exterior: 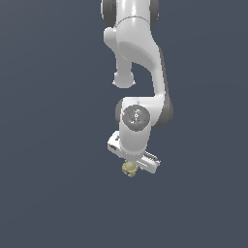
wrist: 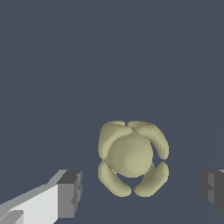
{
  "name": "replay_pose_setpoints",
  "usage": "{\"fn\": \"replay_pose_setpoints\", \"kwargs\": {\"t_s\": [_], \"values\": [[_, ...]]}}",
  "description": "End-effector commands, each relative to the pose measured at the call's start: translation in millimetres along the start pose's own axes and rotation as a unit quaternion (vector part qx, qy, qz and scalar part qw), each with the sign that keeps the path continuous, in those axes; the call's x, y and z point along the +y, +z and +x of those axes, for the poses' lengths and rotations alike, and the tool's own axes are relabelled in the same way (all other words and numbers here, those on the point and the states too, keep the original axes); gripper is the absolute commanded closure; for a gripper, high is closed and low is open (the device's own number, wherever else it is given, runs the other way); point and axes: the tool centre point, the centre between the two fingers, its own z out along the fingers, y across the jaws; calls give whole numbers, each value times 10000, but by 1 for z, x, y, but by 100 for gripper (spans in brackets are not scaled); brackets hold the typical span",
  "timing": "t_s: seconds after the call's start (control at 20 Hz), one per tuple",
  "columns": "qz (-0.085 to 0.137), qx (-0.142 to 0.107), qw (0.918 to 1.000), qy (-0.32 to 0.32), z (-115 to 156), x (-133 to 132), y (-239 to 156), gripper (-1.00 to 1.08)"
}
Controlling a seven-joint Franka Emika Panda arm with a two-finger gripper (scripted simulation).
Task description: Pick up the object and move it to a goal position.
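Note:
The object [wrist: 131,157] is a small olive-yellow ball with several knobbly lobes around it. In the wrist view it lies between my gripper's [wrist: 142,192] two dark finger pads [wrist: 71,192], and a gap shows on each side of it. The gripper is open and neither pad touches the object. In the exterior view the object [exterior: 129,168] peeks out just below the white hand of the gripper [exterior: 132,164], whose fingers are mostly hidden by the hand. Whether the object rests on the ground cannot be told.
A plain dark blue-grey surface [exterior: 48,193] fills everything around the arm. The white arm links [exterior: 138,58] rise above the hand towards the top of the exterior view.

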Motion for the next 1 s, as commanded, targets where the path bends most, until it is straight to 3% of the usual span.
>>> {"fn": "replay_pose_setpoints", "kwargs": {"t_s": [0.0, 0.3, 0.95], "values": [[-2, 7, 10000, 76, 2, -1, 2, -92], [-4, 4, 10000, 67, 2, -1, 6, -92], [-3, 8, 10000, 93, 3, 0, 54, -92]]}}
